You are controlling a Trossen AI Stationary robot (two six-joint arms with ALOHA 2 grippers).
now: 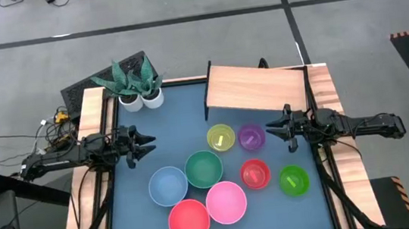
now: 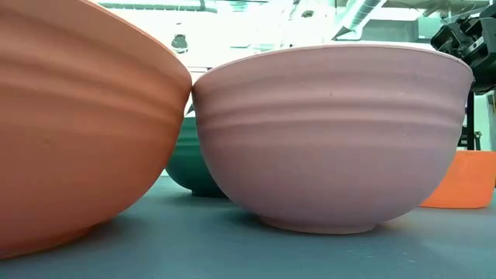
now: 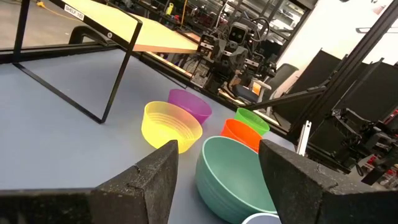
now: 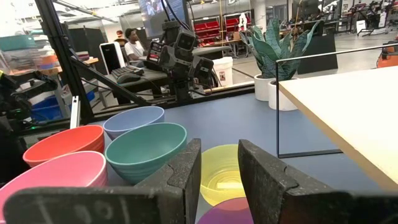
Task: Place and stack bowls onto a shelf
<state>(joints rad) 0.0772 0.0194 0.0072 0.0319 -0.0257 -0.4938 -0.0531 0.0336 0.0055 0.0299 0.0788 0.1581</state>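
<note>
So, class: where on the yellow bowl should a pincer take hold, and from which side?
Grip the yellow bowl by its thin upright rim, one finger inside and one outside, coming down from above. It sits mouth up, and its rim toward the left pincer looks freest; the purple bowl crowds the other side.

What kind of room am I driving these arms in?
Probably a robotics lab or workshop, not a home. The blue-topped table stands on a taped grey floor, a person sits at a desk behind it, and red storage racks line the back wall.
</note>
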